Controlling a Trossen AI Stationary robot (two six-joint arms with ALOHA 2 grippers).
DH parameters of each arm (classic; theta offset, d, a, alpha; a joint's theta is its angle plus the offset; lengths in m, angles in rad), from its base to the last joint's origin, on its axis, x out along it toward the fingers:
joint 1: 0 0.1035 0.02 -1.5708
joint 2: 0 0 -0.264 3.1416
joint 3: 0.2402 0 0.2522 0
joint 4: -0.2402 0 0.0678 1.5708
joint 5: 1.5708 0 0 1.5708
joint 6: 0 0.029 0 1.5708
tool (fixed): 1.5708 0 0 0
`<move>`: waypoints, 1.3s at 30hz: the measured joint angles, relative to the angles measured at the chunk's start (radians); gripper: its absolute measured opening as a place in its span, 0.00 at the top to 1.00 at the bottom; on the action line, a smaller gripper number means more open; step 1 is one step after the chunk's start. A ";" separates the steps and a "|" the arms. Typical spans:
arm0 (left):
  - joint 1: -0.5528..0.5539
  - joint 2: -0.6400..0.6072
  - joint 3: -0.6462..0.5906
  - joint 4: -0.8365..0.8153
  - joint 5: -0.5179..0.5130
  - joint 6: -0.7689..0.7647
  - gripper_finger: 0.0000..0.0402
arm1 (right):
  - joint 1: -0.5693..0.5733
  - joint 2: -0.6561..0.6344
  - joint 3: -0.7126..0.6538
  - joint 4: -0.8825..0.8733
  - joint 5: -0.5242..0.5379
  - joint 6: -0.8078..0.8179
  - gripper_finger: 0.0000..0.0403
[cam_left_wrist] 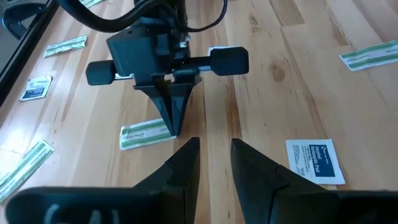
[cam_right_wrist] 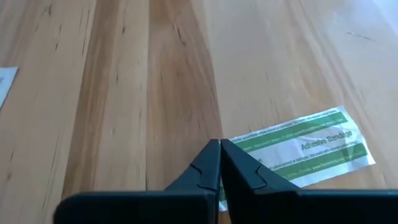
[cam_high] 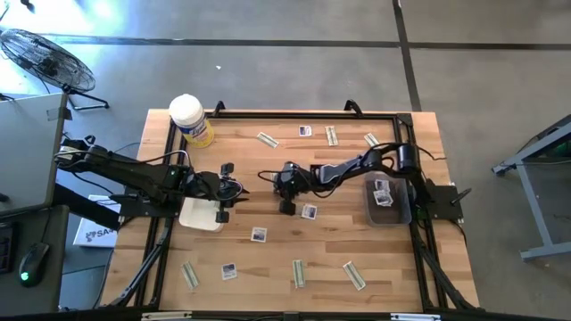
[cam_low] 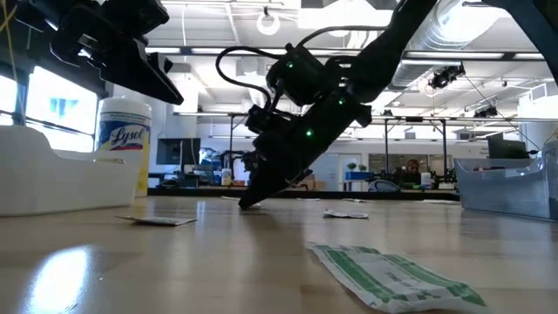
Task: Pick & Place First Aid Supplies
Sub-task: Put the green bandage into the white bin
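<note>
The right claw (cam_right_wrist: 219, 163) is pressed shut onto a green-striped adhesive bandage strip (cam_right_wrist: 305, 148) at mid-bench — grip unconfirmed. The left claw (cam_left_wrist: 214, 163) (slightly parted, empty) waits nearby. A few packets lie in the clear plastic bin (cam_high: 399, 210); many packets remain scattered.

A yellow, white-lidded Lysol canister (cam_high: 190, 119) stands at a far corner of the wooden table (cam_high: 268, 259). A white tray (cam_high: 202, 217) and a clear bin (cam_high: 398, 210) sit opposite; a floor fan (cam_high: 46, 59) stands nearby.
</note>
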 joint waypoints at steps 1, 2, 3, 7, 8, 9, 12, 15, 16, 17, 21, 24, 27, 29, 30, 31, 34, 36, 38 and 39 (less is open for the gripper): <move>0.000 0.000 0.000 0.000 0.000 0.000 0.78 | 0.003 0.000 0.000 0.012 0.000 0.009 0.99; 0.000 0.000 0.000 0.000 0.000 0.001 0.78 | 0.007 -0.002 0.000 0.019 0.001 0.014 0.99; 0.000 0.000 0.000 0.000 0.000 0.002 0.78 | 0.012 -0.003 -0.001 0.023 0.002 0.016 0.99; 0.000 0.016 0.000 0.005 0.000 0.010 0.78 | 0.036 -0.035 -0.003 0.026 0.005 0.034 1.00; 0.000 0.021 0.000 0.006 0.000 0.009 0.78 | 0.043 -0.049 -0.003 0.029 0.010 0.041 1.00; 0.000 0.029 0.000 0.009 0.000 0.009 0.78 | 0.051 -0.066 -0.003 0.040 0.010 0.042 1.00; 0.000 0.057 -0.002 0.016 0.001 0.009 0.78 | 0.076 -0.108 -0.002 0.059 0.012 0.042 1.00; 0.000 0.098 -0.001 0.070 0.002 0.009 0.78 | 0.098 -0.141 -0.002 0.069 0.025 0.033 1.00; 0.000 0.112 -0.001 0.091 0.005 0.009 0.78 | 0.105 -0.151 -0.002 0.072 0.025 0.027 1.00; 0.000 0.127 -0.001 0.115 0.013 0.012 0.78 | 0.110 -0.156 -0.002 0.067 0.022 0.020 1.00; 0.000 0.187 -0.002 0.169 0.027 0.052 0.78 | 0.125 -0.156 -0.002 0.053 0.007 0.015 1.00; 0.000 0.224 -0.001 0.185 0.023 0.103 0.78 | 0.130 -0.156 -0.002 0.054 0.007 0.072 1.00; 0.000 0.266 -0.001 0.211 0.001 0.173 0.78 | 0.129 -0.156 -0.002 0.067 0.002 0.093 1.00; 0.000 0.289 -0.001 0.244 -0.024 0.214 0.77 | 0.129 -0.157 -0.001 0.073 -0.020 0.099 1.00; 0.000 0.299 -0.001 0.255 -0.032 0.233 0.76 | 0.129 -0.157 0.000 0.071 -0.029 0.113 1.00; 0.000 0.304 -0.001 0.253 -0.045 0.249 0.75 | 0.129 -0.157 -0.001 0.066 -0.035 0.123 1.00; 0.000 0.310 -0.002 0.266 -0.083 0.290 0.68 | 0.129 -0.157 -0.001 0.065 -0.040 0.141 1.00; 0.000 0.310 -0.002 0.264 -0.106 0.328 0.63 | 0.129 -0.157 -0.001 0.065 -0.042 0.141 1.00; 0.000 0.310 -0.002 0.264 -0.108 0.383 0.59 | 0.129 -0.157 -0.001 0.073 -0.045 0.143 1.00; 0.000 0.310 -0.002 0.264 -0.107 0.407 0.58 | 0.129 -0.157 0.000 0.083 -0.053 0.144 1.00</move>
